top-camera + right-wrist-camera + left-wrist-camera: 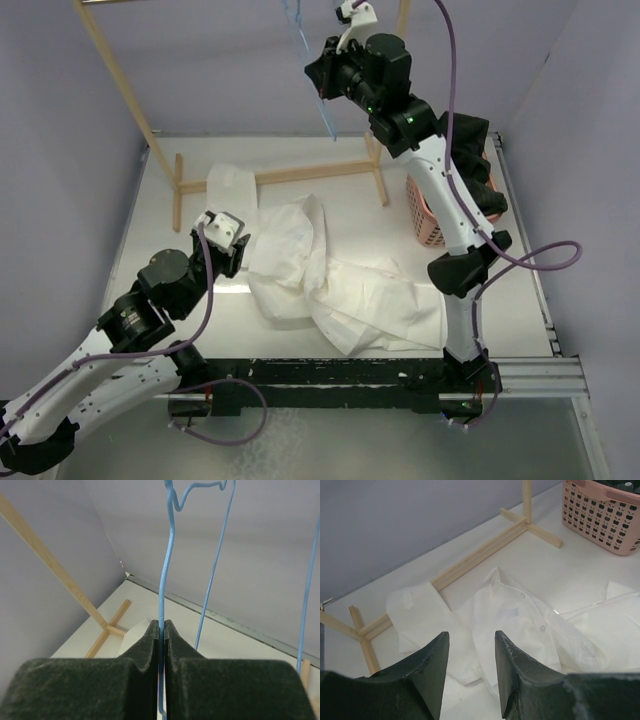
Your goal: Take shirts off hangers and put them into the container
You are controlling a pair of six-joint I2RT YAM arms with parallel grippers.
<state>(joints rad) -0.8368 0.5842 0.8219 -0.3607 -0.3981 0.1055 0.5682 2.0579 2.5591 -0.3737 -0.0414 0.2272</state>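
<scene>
One hanger [161,595] tight in right pincer [161,624]; white shirt [520,625] just beyond parted left pincer [470,641].

Wooden rack [300,173] on white table [397,235], lavender walls [220,70], possibly aluminium rail [530,372] at front.

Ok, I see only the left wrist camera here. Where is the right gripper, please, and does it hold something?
Observer: The right gripper is raised high and is shut on the wire of a light-blue hanger.
Operator: Is a shirt on that hanger?
Observer: No. The top view shows only bare blue wire hanging there, with no cloth on it.
Operator: And the dark thing that I see in the basket, what is it?
Observer: It is the black shirt, heaped in the pink basket and rising above its rim.
</scene>
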